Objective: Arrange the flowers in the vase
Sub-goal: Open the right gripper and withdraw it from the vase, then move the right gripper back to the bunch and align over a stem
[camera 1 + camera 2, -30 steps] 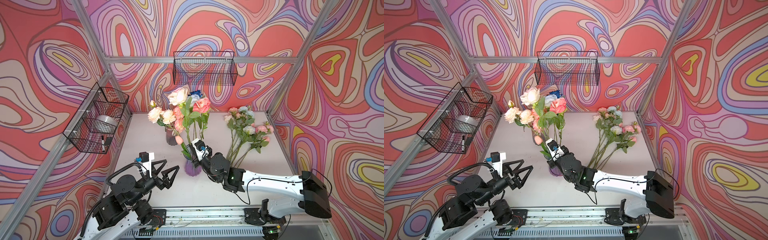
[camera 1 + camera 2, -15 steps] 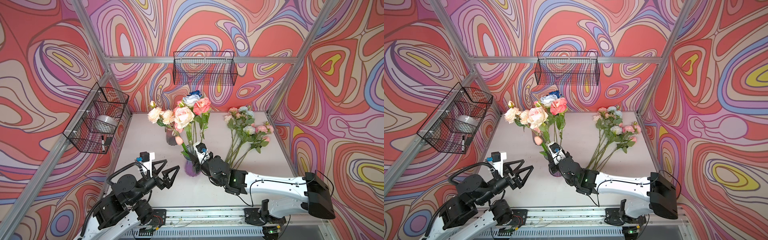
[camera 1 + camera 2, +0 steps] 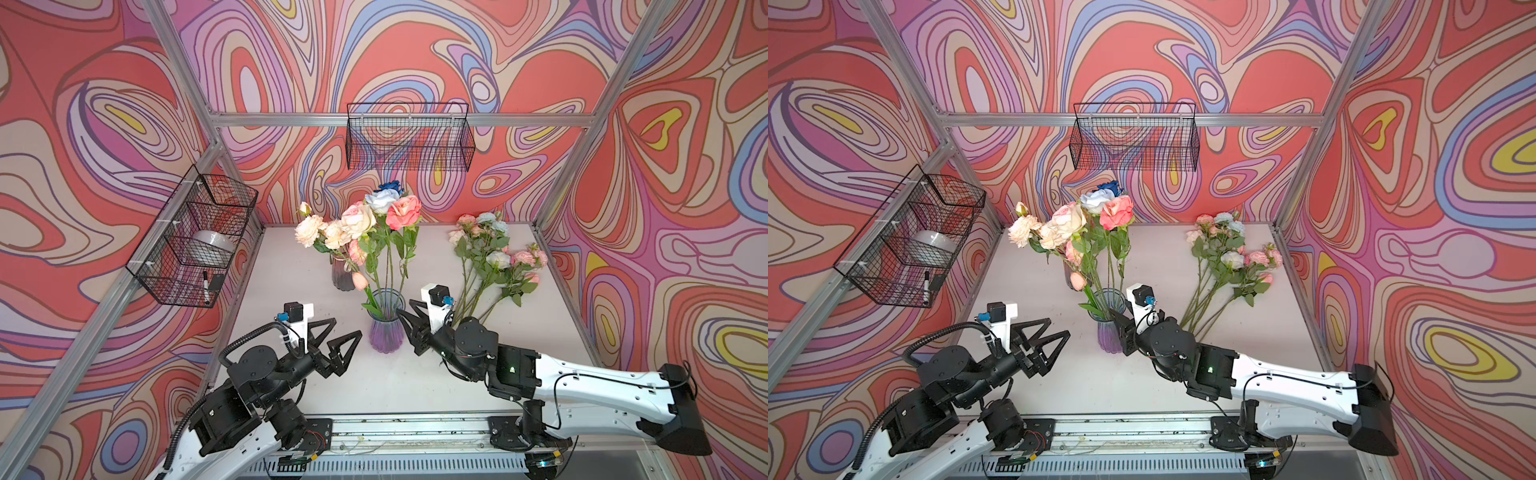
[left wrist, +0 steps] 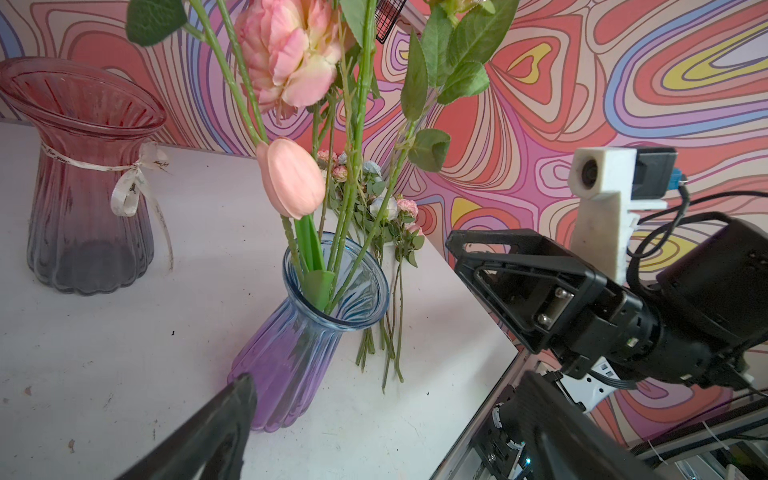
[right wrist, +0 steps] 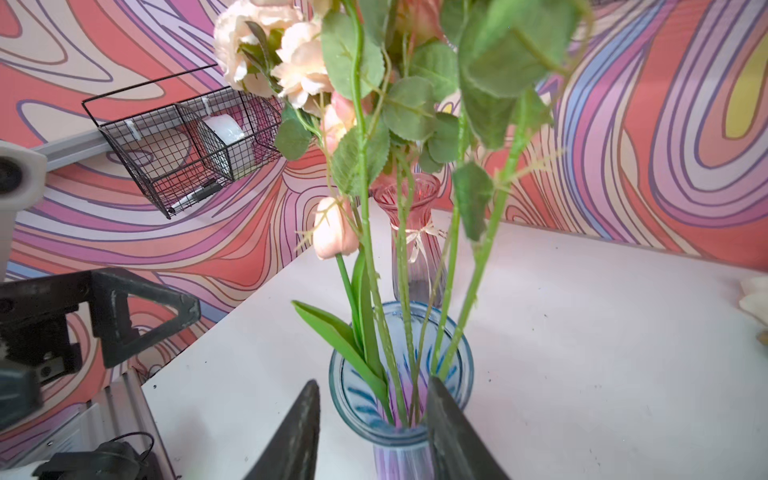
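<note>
Entry: we list the loose flowers (image 3: 488,266) lying rear-right on the table (image 3: 415,386), stems pointing toward the nearer right gripper (image 3: 405,309), which is parted and empty beside the vase (image 3: 386,332) of standing blooms (image 3: 384,216); left gripper (image 3: 345,327) is spread wide, empty.

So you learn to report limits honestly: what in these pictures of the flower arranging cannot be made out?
Pink vase: both top views, its mouth hidden by the flowers.
White object in wire basket: both top views, mesh covers it; unidentifiable.
Ribbon lettering: left wrist view, too small to read.
Pink rose: right wrist view, cut off by the picture's edge.
</note>
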`<state>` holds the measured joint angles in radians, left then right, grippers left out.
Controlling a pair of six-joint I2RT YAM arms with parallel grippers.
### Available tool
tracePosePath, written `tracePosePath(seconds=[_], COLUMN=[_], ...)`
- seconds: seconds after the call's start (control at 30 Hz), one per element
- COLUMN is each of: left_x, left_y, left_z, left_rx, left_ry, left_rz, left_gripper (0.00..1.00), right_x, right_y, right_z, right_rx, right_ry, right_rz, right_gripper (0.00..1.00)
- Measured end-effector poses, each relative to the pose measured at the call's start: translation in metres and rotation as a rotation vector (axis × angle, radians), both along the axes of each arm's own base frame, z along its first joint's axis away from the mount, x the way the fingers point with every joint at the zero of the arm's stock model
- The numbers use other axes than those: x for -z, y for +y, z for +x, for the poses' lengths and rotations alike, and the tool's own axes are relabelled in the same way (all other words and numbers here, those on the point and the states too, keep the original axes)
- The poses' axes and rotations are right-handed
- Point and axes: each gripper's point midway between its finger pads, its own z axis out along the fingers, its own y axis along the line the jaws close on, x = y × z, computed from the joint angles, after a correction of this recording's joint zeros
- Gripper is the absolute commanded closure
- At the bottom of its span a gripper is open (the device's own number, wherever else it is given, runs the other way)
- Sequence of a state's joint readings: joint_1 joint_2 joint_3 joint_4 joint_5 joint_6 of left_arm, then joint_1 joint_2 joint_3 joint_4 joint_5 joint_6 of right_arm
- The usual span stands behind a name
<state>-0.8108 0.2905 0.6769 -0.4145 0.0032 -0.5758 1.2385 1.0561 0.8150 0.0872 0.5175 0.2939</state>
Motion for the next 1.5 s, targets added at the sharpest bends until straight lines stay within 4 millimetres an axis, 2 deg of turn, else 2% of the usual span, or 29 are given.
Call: tracePosePath(seconds=[0.1, 0.2, 0.3, 0.33, 0.4, 0.5, 0.6, 0.7, 0.83, 1.1, 1.27, 1.5], left_x=[0.000, 0.003, 0.006, 0.006, 0.005, 0.006, 0.006, 0.006, 0.007, 0.007, 0.007, 0.007], left_y=[0.000, 0.000, 0.000, 0.001, 0.001, 0.001, 0.001, 0.002, 0.002, 0.003, 0.003, 0.003], left_z=[0.000, 0.000, 0.000, 0.000, -0.001, -0.001, -0.001, -0.002, -0.002, -0.003, -0.003, -0.003], left_rx=[0.000, 0.000, 0.000, 0.000, 0.000, 0.000, 0.000, 0.000, 0.000, 0.000, 0.000, 0.000], left_ry=[-0.001, 0.000, 0.002, 0.001, 0.001, 0.000, 0.000, -0.004, -0.003, -0.004, -0.005, -0.005], left_rz=[-0.001, 0.000, 0.002, 0.001, 0.000, -0.001, -0.001, -0.005, -0.004, -0.006, -0.006, -0.006], left_gripper=[0.01, 0.01, 0.01, 0.01, 0.01, 0.01, 0.01, 0.01, 0.01, 0.01, 0.01, 0.01], right_x=[0.017, 0.046, 0.077, 0.085, 0.108, 0.142, 0.177, 0.207, 0.232, 0.257, 0.273, 0.280], right_y=[-0.013, -0.028, -0.053, -0.066, -0.108, -0.164, -0.207, -0.238, -0.256, -0.289, -0.293, -0.295], right_z=[-0.001, 0.003, 0.024, 0.036, 0.068, 0.097, 0.114, 0.122, 0.122, 0.127, 0.129, 0.132], right_rx=[0.033, 0.095, 0.201, 0.251, 0.397, 0.584, 0.716, 0.804, 0.862, 0.972, 0.984, 0.988], right_ry=[0.052, 0.120, 0.219, 0.257, 0.355, 0.509, 0.652, 0.757, 0.841, 0.922, 0.958, 0.965], right_rz=[-0.006, -0.048, -0.080, -0.075, -0.050, -0.018, 0.013, 0.027, 0.011, 0.049, 0.045, 0.042], right_gripper=[0.60, 0.63, 0.70, 0.70, 0.71, 0.70, 0.70, 0.73, 0.75, 0.76, 0.78, 0.89])
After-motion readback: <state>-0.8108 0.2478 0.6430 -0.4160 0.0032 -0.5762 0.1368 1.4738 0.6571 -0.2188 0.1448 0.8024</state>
